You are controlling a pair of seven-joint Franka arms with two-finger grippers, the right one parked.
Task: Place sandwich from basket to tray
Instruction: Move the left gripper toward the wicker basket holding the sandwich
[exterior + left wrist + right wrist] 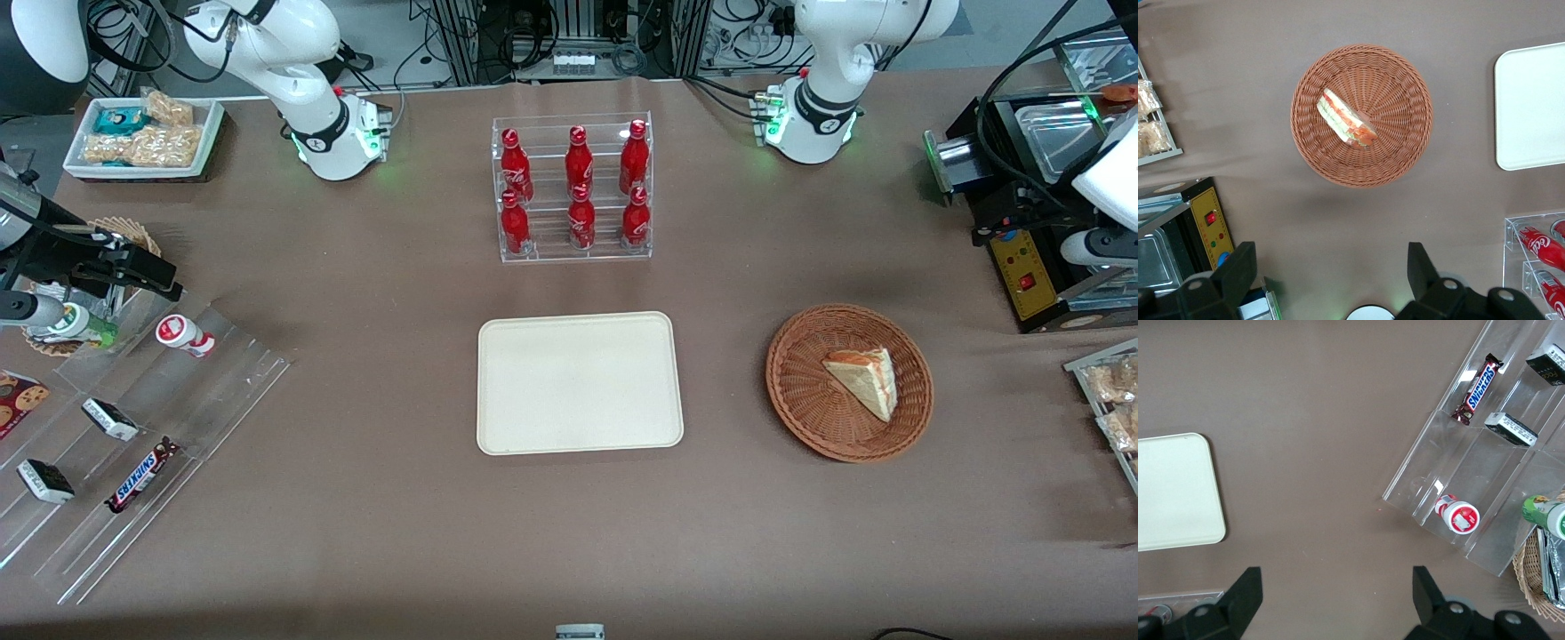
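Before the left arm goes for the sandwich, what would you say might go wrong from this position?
1. The sandwich rests on its edge in the basket, so the open gripper, high above, might squash it or spill its filling.
2. The light basket could shift or lift with the grasp.
3. The tray has a low rim, and the bottle rack stands just beside it; a careless carry could clip it.

A cream tray lies on the brown bench, well apart from a clear stepped rack holding a Snickers bar and a red-capped bottle.
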